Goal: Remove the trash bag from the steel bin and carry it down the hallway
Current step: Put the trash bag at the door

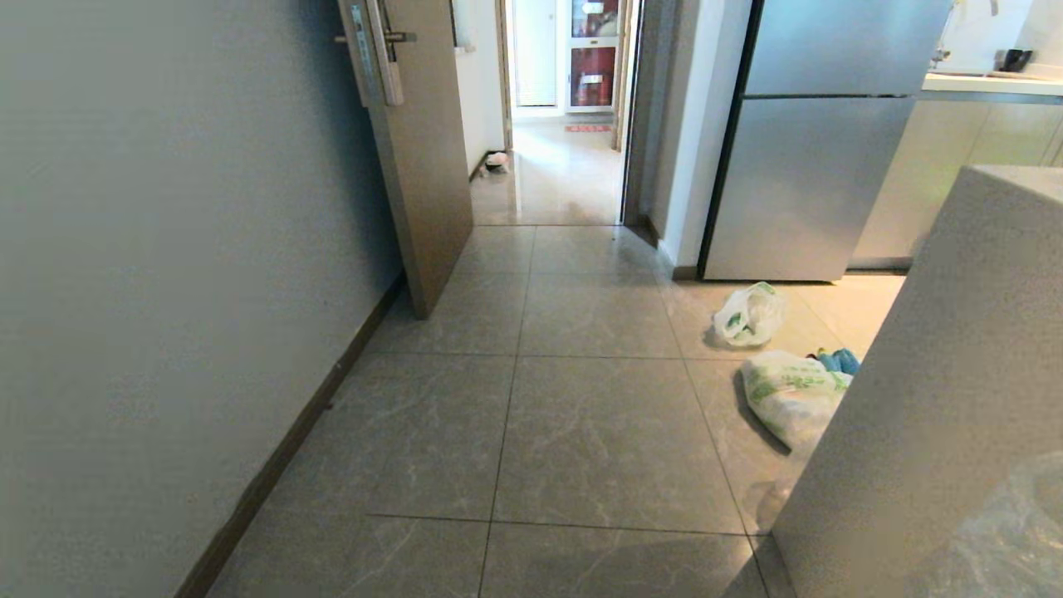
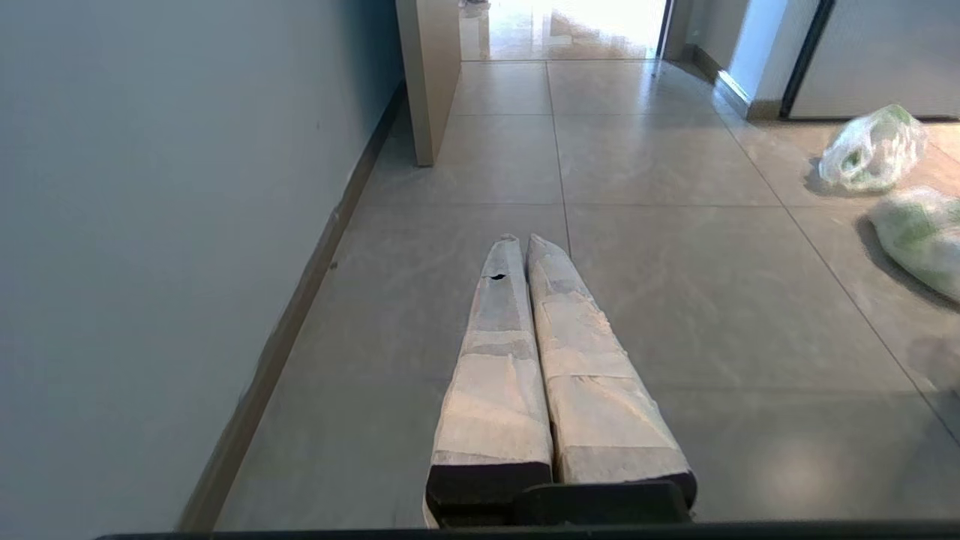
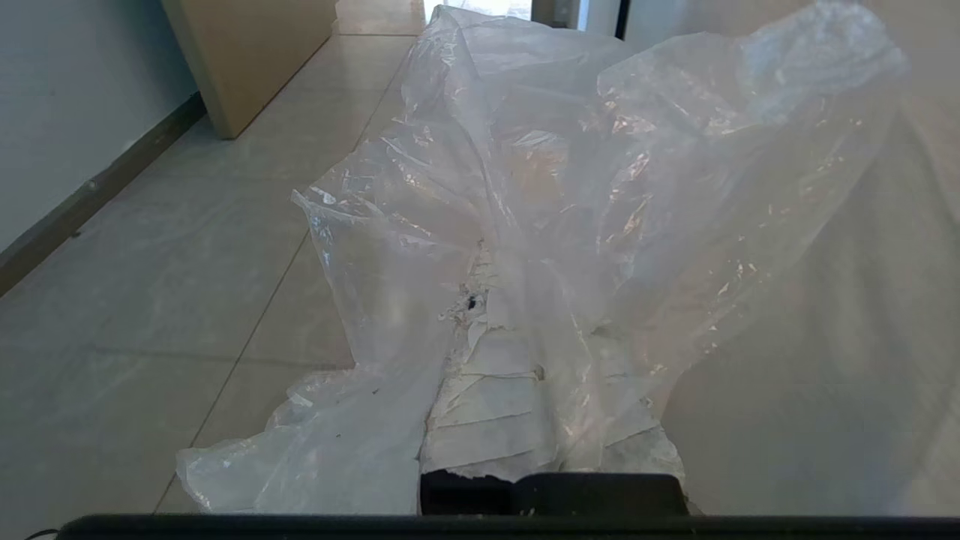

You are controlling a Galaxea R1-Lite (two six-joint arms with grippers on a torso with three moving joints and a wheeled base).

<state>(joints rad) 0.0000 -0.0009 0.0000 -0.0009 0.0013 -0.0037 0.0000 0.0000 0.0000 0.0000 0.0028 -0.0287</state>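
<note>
The trash bag (image 3: 570, 187), thin, clear and crinkled, billows over my right gripper (image 3: 495, 300), which is shut on it; its taped fingers (image 3: 480, 405) show through the plastic. A corner of the same bag (image 1: 1013, 540) shows at the head view's lower right. My left gripper (image 2: 523, 241) is shut and empty, held low over the pale tiles of the hallway (image 1: 598, 415). The steel bin is out of view. Neither arm shows in the head view.
A grey wall with a dark baseboard (image 1: 274, 465) runs along the left. An open brown door (image 1: 423, 166) stands ahead, with a doorway (image 1: 565, 166) beyond. Right: a steel fridge (image 1: 814, 149), two white green-printed bags (image 1: 750, 314) (image 1: 793, 394) and a grey counter block (image 1: 938, 399).
</note>
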